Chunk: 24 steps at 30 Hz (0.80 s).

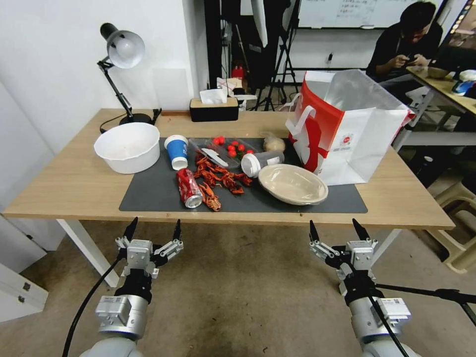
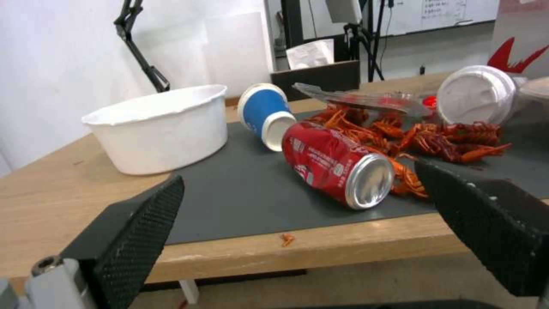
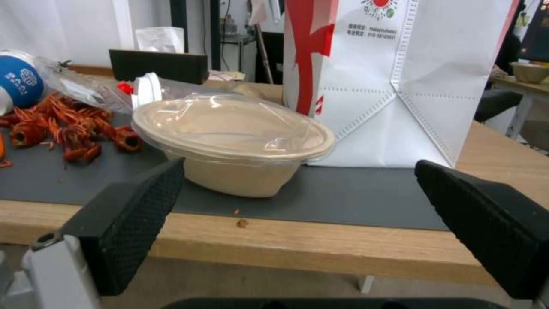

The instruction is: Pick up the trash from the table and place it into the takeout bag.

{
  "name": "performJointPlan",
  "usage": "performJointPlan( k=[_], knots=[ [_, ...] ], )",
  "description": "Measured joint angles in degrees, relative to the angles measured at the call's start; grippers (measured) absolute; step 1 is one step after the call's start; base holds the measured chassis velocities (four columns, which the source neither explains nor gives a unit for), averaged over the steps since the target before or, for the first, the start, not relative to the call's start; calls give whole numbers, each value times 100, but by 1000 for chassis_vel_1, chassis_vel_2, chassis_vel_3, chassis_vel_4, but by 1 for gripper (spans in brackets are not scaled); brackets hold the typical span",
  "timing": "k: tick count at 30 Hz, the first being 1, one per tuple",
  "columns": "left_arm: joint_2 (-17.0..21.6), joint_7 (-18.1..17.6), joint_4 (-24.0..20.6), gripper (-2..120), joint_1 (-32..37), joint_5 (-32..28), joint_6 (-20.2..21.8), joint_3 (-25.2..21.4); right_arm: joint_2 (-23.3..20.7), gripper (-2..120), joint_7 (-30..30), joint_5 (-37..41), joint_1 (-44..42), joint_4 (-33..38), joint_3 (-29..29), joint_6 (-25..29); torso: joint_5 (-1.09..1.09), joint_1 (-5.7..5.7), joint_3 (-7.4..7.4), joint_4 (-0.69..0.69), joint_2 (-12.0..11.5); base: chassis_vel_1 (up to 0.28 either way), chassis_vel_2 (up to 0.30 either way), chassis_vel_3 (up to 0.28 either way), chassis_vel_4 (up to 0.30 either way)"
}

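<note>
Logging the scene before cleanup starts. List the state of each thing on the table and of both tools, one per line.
red soda can: on its side, on the mat
blue paper cup: on its side
white-lidded grey cup: on its side, lid on
beige shallow bowl: upright, clear lid on
takeout bag: standing, mouth open
white tub: upright, open
left tool: open, short of the table
right tool: open, short of the table

Head looks down; wrists face table (image 1: 74,188) edge.
</note>
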Motion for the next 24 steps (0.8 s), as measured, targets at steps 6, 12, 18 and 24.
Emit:
performJointPlan(
  k=[6, 12, 18, 24],
  knots=[
    [0, 0, 0, 100, 0, 0, 0, 0, 0, 100, 0, 0, 0, 0, 0, 0, 0, 0, 0, 0, 0, 0, 0, 0, 0],
    [0, 0, 0, 100, 0, 0, 0, 0, 0, 100, 0, 0, 0, 0, 0, 0, 0, 0, 0, 0, 0, 0, 0, 0, 0],
    [-164, -163, -305, 100, 60, -124, 234, 346, -13, 100, -137, 81, -40, 168, 34, -325, -1, 0, 0, 0, 0, 0, 0, 0, 0],
    [-591, -566, -1080, 100, 214, -440, 834, 1197, -64, 100, -554, 321, -142, 590, 158, -1194, 4, 0, -1, 0, 0, 0, 0, 0, 0]
  ],
)
